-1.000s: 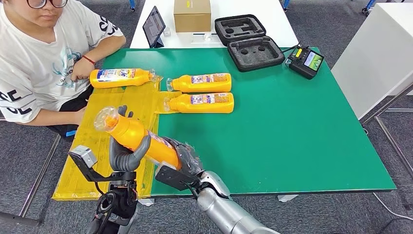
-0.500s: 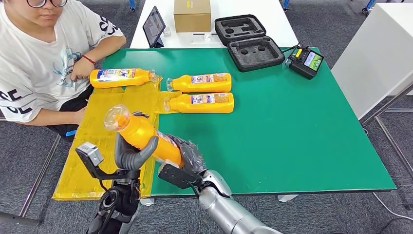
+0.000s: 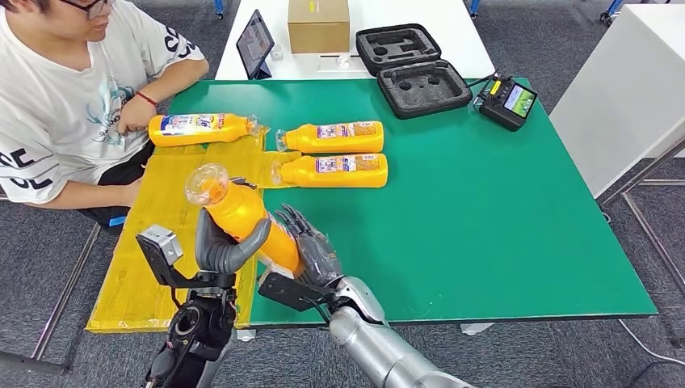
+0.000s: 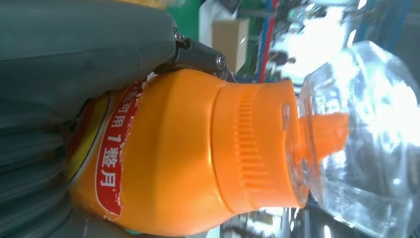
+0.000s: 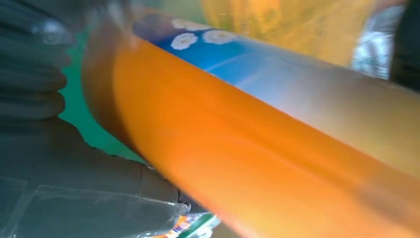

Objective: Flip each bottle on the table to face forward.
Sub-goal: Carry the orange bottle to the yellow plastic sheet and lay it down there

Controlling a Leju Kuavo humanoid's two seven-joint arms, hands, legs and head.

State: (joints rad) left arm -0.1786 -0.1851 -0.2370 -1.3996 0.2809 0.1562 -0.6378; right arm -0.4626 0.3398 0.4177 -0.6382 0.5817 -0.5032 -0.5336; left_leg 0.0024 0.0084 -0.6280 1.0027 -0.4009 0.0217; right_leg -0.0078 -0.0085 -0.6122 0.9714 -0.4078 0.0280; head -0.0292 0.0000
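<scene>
From my head view, I have one orange bottle (image 3: 242, 220) lifted off the tabletop (image 3: 501, 218), tilted with its clear cap up and away from me; my left hand (image 3: 222, 246) is wrapped around its middle, while my right hand (image 3: 311, 250) sits at the bottle's lower end with fingers spread, so I cannot tell whether it is truly gripping or only touching. Three more bottles lie on their sides further back: one (image 3: 202, 128) near the seated person (image 3: 73, 89), and two (image 3: 333, 136) (image 3: 335, 170) side by side with printed labels facing up. I judge only the one near the person already faces forward, leaving the other two and the one in my hands to be turned and set down. In my left wrist view, my thumb and fingers clasp the bottle's shoulder just behind the ribbed orange collar (image 4: 247, 144) and clear cap (image 4: 361, 134), with a red label edge showing. In my right wrist view, the blurred orange body crosses close against my fingers (image 5: 34, 74), a blue flowered label (image 5: 233, 54) on its far side.
</scene>
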